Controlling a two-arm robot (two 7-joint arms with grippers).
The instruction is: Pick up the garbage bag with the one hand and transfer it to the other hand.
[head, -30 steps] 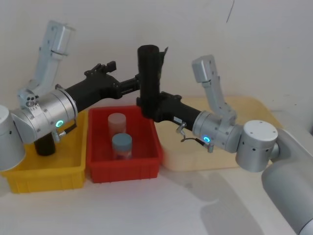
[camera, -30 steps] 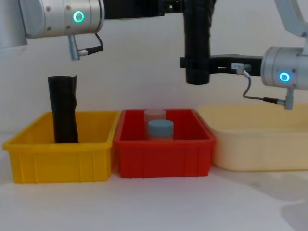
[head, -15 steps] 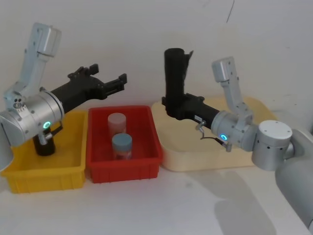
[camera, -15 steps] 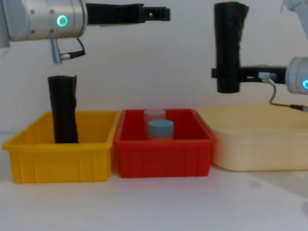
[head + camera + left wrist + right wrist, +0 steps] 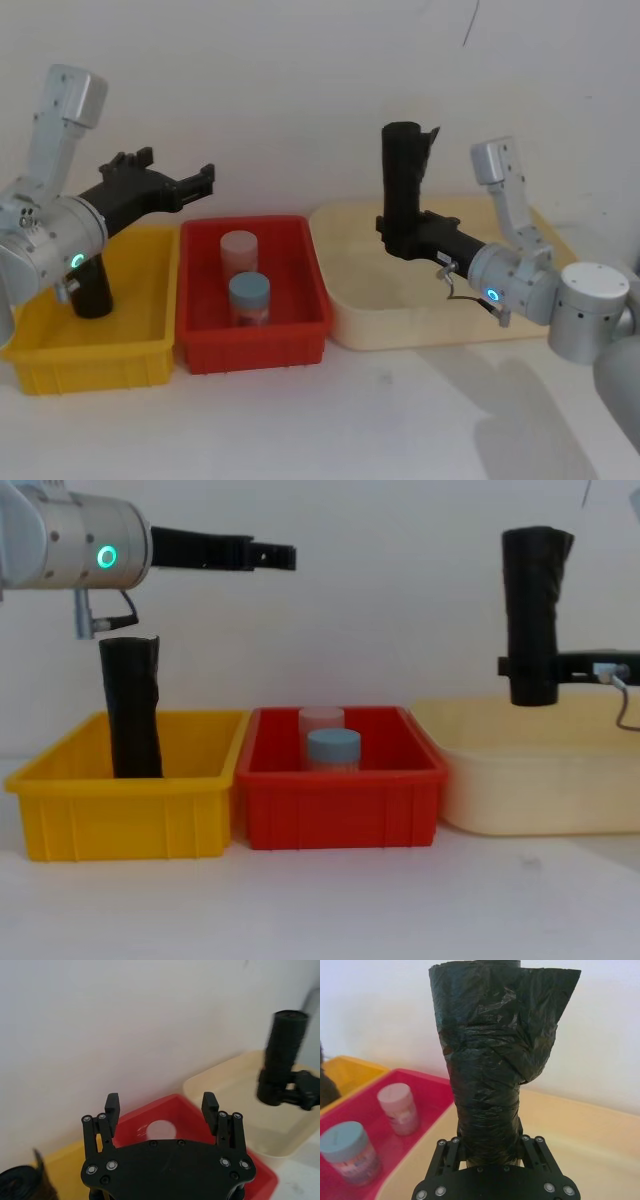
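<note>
R gripper has the bag clamped near its bottom end, fingers shut tight on either side. Bag is upright and in the air over the cream tray, touching nothing but the gripper. In the right wrist view the bag rises straight out of the R gripper, wrinkled, w/ a loose flap flaring at the top. In the chest view the bag is above the tray, bottom end clear of the rim, and the R gripper comes in from the right edge. Blue ring light on the R wrist.

L gripper is up high and well apart from the bag, fingers spread wide w/ nothing between them. Teal ring light on that wrist. In the chest view the L gripper points right, tips approx over the left part of the red bin. The left wrist view shows the L gripper gaping, w/ the bag far off beyond it.

A 2nd black roll stands upright in the yellow bin, top rim ragged. Red bin sits between the yellow bin and tray and holds 2 jars: a pale-lid jar at the back and a blue-lid jar just in front.
</note>
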